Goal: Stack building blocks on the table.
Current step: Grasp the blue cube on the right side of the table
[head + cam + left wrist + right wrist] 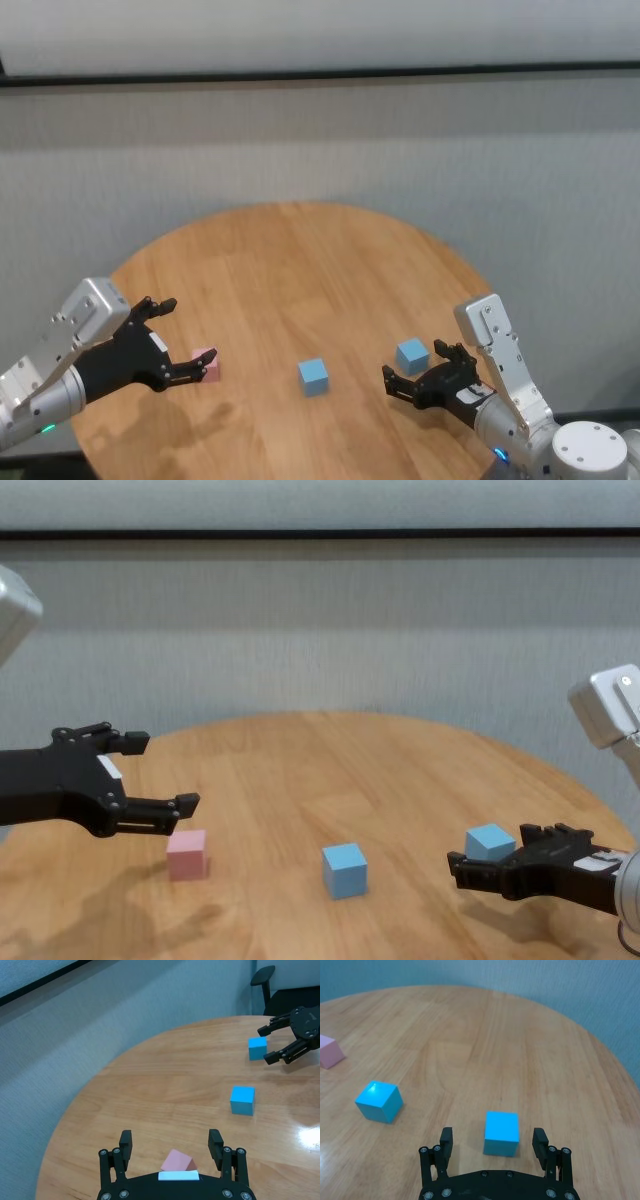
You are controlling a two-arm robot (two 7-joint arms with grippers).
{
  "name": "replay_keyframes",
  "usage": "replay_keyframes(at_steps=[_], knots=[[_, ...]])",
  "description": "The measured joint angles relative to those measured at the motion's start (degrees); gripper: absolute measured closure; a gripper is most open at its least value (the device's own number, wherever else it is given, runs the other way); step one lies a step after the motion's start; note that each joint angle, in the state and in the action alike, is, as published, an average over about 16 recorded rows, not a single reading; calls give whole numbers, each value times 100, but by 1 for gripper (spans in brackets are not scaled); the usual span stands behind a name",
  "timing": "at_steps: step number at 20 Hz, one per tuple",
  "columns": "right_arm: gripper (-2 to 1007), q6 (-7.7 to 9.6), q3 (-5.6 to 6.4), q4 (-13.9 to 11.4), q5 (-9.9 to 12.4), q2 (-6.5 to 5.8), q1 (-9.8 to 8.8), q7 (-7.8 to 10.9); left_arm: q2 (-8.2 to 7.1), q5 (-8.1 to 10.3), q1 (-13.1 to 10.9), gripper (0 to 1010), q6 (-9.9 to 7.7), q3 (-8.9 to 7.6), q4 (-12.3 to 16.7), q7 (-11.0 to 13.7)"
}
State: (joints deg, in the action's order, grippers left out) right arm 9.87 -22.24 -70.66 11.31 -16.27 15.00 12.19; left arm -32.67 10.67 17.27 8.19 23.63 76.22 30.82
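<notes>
A pale pink cube (206, 363) lies on the round wood table (300, 260) at the near left. My left gripper (190, 338) is open and hovers just above it, touching nothing; in the left wrist view the pink cube (177, 1161) sits low between the fingers of the gripper (170, 1137). One light blue cube (313, 376) lies free at the near middle. A second light blue cube (412, 355) lies at the near right. My right gripper (414, 362) is open and low, its fingers either side of that cube (501, 1132), apart from it.
A grey wall runs close behind the table. A black office chair (262, 980) stands beyond the table's right side. The table's round edge (440, 250) curves near both arms. The far half of the top (300, 240) is bare wood.
</notes>
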Motion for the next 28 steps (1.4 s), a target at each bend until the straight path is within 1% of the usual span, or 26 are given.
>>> replay_keyframes(at_steps=[12,16,22,28], knots=[[3,73,141,17,-85,76,-18,42,0,0,0,11,0,0,0,0],[29,87,195,20,-94,102,-28,64,0,0,0,10,0,0,0,0],[123,104,273,25,-110,143,-44,108,0,0,0,11,0,0,0,0],[284,127,349,11,-141,182,-69,146,0,0,0,11,0,0,0,0]])
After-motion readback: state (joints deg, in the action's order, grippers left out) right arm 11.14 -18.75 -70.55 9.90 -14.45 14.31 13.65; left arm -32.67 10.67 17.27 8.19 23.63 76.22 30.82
